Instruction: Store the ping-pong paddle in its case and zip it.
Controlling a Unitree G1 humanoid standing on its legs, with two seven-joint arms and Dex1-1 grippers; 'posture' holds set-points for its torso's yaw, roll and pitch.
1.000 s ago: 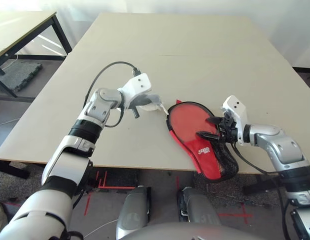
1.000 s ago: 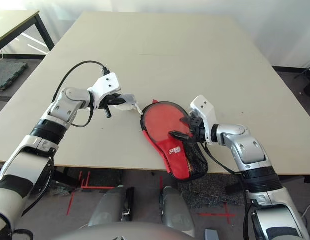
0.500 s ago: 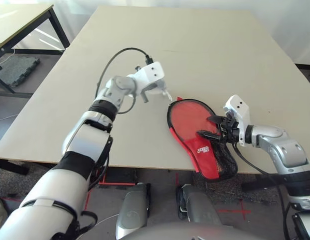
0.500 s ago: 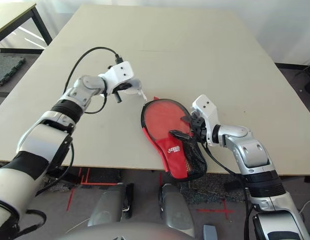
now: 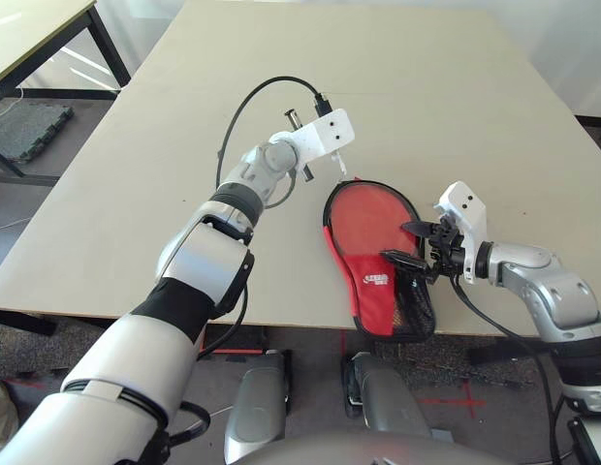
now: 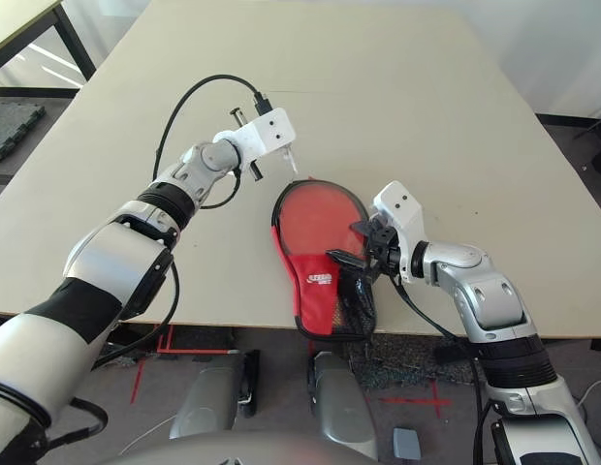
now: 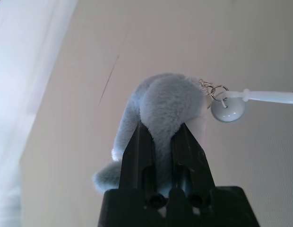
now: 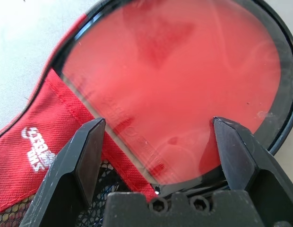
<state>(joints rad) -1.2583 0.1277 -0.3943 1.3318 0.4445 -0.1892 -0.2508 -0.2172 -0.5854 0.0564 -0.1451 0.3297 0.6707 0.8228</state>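
The left gripper (image 7: 160, 142) is closed on a small grey-blue fluffy toy (image 7: 158, 106); a key ring (image 7: 217, 90) with a pale round disc (image 7: 228, 108) hangs from the toy. In the left eye view this gripper (image 5: 325, 160) is near the centre of the frame, a little above the case. The left arm (image 5: 208, 257) stretches from the lower left of the frame up to the centre, with the elbow bent and the white wrist block tilted to the right. A black cable (image 5: 247, 107) loops over the wrist.

The right gripper (image 8: 158, 142) has its fingers wide apart and holds nothing. It stands just over the paddle (image 8: 184, 85). In the left eye view the right gripper (image 5: 412, 242) is at the right edge of the case (image 5: 373, 281), and the right arm (image 5: 543, 291) comes in from the lower right, pointing to the left.

The paddle lies in the open case, its red face up. The case is in the lower centre of the frame; its handle end with the mesh pocket (image 5: 417, 310) reaches over the near edge of the surface (image 5: 427, 87).

The surface is a large pale beige tabletop. In the upper left corner stands another table with black legs (image 5: 111, 48). Under the near edge is a grey floor with red tape marks (image 5: 446, 399).
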